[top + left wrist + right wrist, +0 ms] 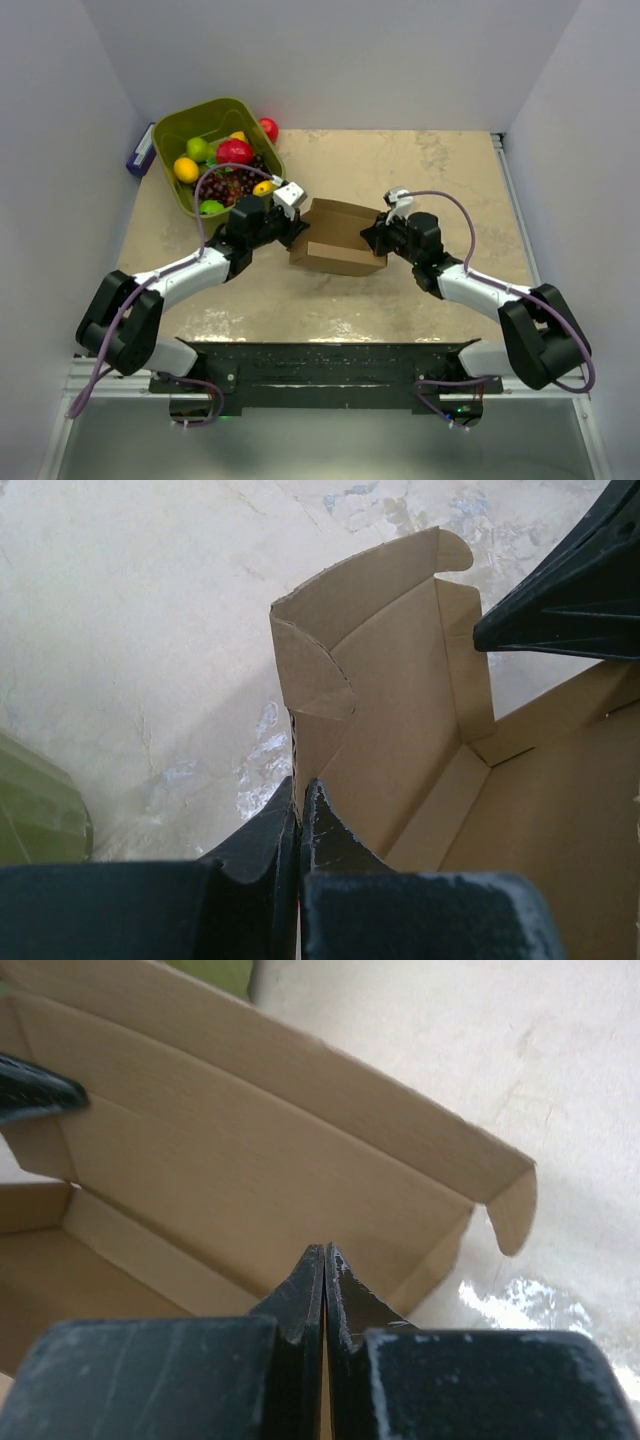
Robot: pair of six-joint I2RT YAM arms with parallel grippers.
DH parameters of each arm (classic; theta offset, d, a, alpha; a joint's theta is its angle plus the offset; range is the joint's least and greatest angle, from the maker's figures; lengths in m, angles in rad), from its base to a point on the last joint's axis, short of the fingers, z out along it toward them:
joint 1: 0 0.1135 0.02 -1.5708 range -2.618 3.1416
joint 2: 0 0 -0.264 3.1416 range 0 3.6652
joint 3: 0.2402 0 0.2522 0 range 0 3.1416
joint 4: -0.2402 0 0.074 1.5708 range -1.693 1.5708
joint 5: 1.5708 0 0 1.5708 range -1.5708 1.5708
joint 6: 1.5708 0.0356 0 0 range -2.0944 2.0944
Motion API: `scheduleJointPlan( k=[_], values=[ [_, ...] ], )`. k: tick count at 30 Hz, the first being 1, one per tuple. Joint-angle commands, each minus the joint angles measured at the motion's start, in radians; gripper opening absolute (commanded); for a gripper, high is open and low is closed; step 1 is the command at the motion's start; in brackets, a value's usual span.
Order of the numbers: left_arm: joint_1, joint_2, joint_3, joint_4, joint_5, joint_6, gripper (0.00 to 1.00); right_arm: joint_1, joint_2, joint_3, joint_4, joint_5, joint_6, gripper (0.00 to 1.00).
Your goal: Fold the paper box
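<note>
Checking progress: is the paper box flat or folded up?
Partly folded: the paper box has raised walls, but its top is open.

The plain brown corrugated-cardboard paper box is matt and dry, with faintly ribbed panels and rough, fluted cut edges. My left gripper has fingers of black plastic, dull and grainy with pale scuffs. My right gripper looks the same. The beige marbled tabletop is smooth with a soft sheen. The olive-green plastic bin is smooth and slightly glossy, and the red apple in it shines.
</note>
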Motion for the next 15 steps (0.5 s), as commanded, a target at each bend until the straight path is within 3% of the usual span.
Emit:
scheduleJointPlan(
  k=[1,14,15],
  values=[
    [-0.027,0.056,0.022,0.084,-0.083,0.019,0.0,0.006,0.028,0.064,0.046,0.0,-0.001,0.0],
    [-0.131,-0.007,-0.106,0.247,-0.146,0.051,0.0,0.006,-0.091,0.107,-0.098,0.098,0.0,0.0],
    [-0.133,-0.03,-0.137,0.285,-0.137,0.052,0.0,0.006,-0.116,0.103,-0.107,0.083,0.002,0.06]
  ],
)
